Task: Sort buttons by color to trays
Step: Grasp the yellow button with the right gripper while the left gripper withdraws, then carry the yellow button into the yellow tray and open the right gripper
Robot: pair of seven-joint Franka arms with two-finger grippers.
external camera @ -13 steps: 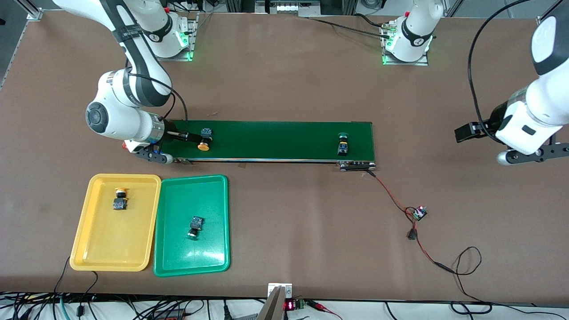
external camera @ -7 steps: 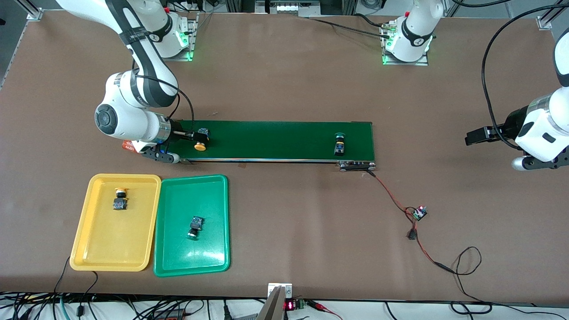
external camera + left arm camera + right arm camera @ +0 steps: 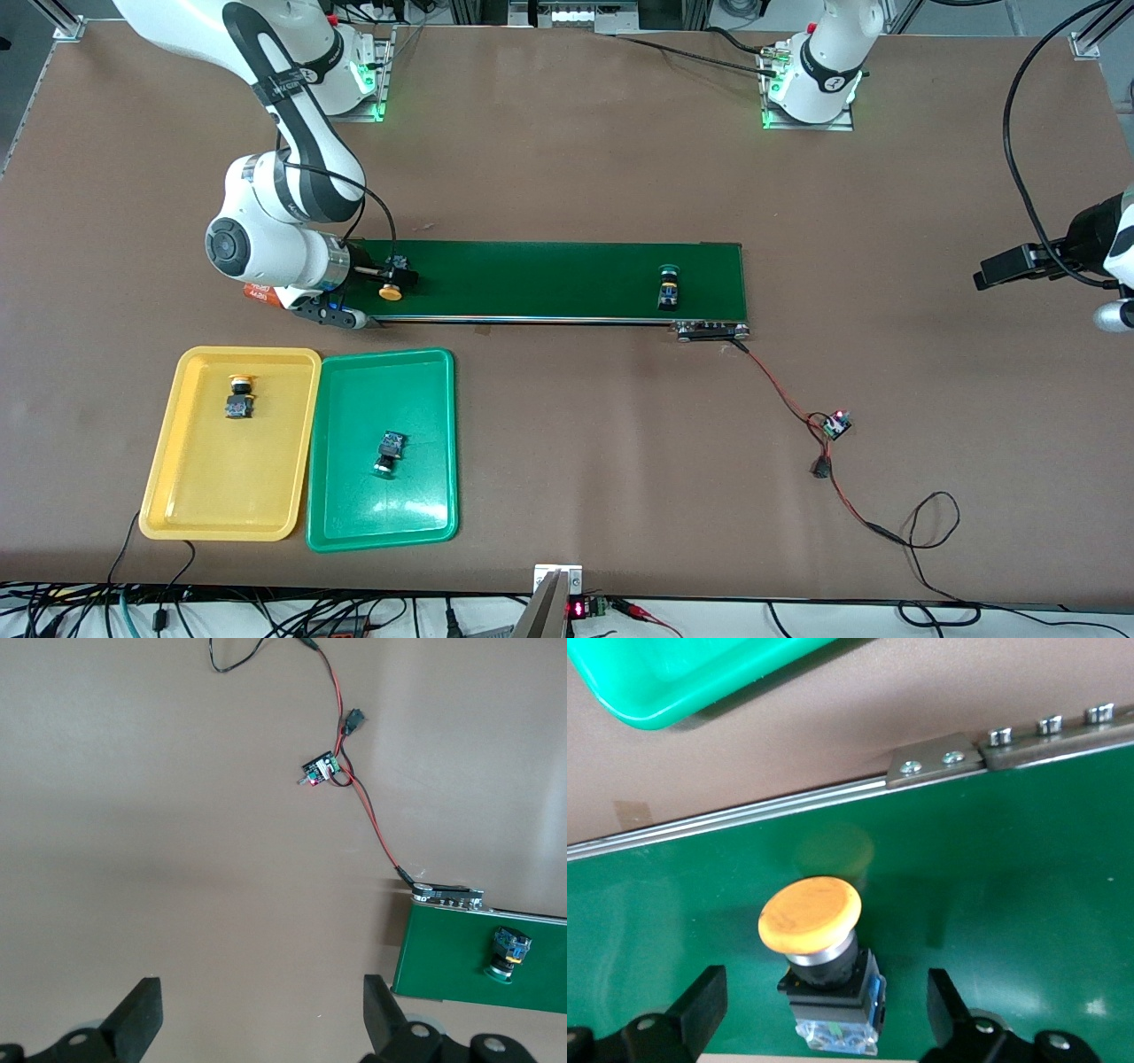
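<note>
Now lining up on the yellow-capped button

My right end effector (image 3: 819,1010) brackets the yellow-capped button (image 3: 819,952), fingers wide; I'd centre, then squeeze its body. Left end effector (image 3: 261,1019) waits, wide, over bare table (image 3: 159,815).

Brown desk (image 3: 567,177); dark-green conveyor belt (image 3: 549,279); yellow tray (image 3: 190,505); green tray (image 3: 416,505); yellow-orange-capped button (image 3: 819,948) with black-and-blue body; green-capped button (image 3: 669,285); red-and-black wire (image 3: 784,399).

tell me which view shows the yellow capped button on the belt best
The right wrist view: the yellow-capped button fills the frame's middle, lying on the belt between the right end effector's open fingers. The front view shows it small; the left wrist view misses it.
</note>
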